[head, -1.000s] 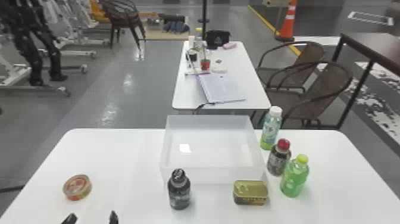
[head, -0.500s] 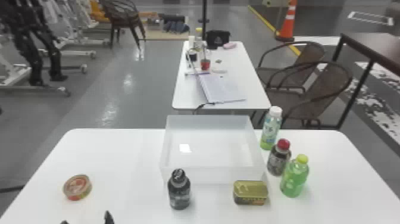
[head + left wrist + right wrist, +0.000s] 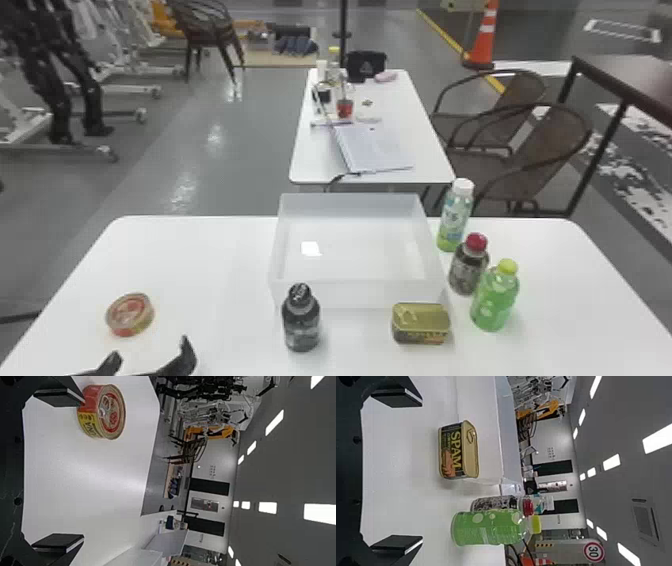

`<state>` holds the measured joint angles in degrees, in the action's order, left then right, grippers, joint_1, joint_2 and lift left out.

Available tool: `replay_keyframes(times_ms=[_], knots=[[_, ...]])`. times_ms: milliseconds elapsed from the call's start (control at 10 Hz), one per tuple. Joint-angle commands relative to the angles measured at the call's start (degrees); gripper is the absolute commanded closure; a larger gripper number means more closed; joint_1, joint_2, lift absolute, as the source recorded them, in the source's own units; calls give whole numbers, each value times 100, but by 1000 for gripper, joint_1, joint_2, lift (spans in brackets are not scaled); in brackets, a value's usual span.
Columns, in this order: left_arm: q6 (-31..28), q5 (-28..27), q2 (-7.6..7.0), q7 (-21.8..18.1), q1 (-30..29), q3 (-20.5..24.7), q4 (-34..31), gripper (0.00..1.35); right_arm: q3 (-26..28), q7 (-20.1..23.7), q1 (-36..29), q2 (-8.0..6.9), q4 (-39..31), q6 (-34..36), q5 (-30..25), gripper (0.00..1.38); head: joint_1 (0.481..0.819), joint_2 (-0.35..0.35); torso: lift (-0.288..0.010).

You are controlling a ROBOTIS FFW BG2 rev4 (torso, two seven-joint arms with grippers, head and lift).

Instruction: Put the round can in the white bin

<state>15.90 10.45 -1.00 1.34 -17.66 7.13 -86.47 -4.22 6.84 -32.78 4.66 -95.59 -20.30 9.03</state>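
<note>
My left gripper (image 3: 150,361) stands open at the front left of the table in the head view, just nearer than the round can (image 3: 130,315), which rests flat. In the left wrist view, the left gripper (image 3: 69,475) has its fingers wide apart; the round can (image 3: 107,412), red and yellow with a pull tab, is close to one fingertip, not between the fingers. The white bin (image 3: 350,295) stands at the table's middle. In the right wrist view, my right gripper (image 3: 407,475) is open with nothing between its fingers.
A dark bottle (image 3: 301,320) stands at the bin's front left corner, and a rectangular tin (image 3: 421,323) at its front right. Right of the bin stand a white-capped bottle (image 3: 455,215), a red-capped bottle (image 3: 469,265) and a green bottle (image 3: 496,297).
The left gripper first dropped slightly out of the head view's bottom edge, then came further into view, showing larger. Can, bin and bottles have stayed put.
</note>
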Motion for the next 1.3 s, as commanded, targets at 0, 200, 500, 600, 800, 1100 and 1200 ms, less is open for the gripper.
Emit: replay_keyframes(times_ms=[0, 200, 500, 600, 800, 1100, 1200], knots=[[10, 44, -23, 15, 202, 131, 210, 127, 0, 2, 0, 0, 5, 17, 38, 88, 549, 0, -100], [-227, 62, -84, -81, 430, 272, 421, 156, 0, 2, -9, 0, 14, 35, 38, 88, 549, 0, -100], [-667, 0, -216, -284, 773, 395, 614, 150, 0, 2, -9, 0, 14, 44, 64, 88, 549, 0, -100], [-834, -175, -225, -336, 896, 500, 623, 150, 0, 2, -9, 0, 14, 44, 64, 87, 549, 0, -100], [-1168, -351, -234, -556, 1195, 720, 746, 151, 0, 2, -9, 0, 14, 70, 64, 87, 549, 0, -100], [-1634, -659, -269, -785, 1529, 1054, 825, 154, 0, 11, 18, -17, 31, 87, 73, 88, 549, 0, -100], [-1801, -676, -295, -811, 1590, 1116, 834, 154, 0, 20, 18, -26, 31, 87, 73, 87, 549, 0, -100]])
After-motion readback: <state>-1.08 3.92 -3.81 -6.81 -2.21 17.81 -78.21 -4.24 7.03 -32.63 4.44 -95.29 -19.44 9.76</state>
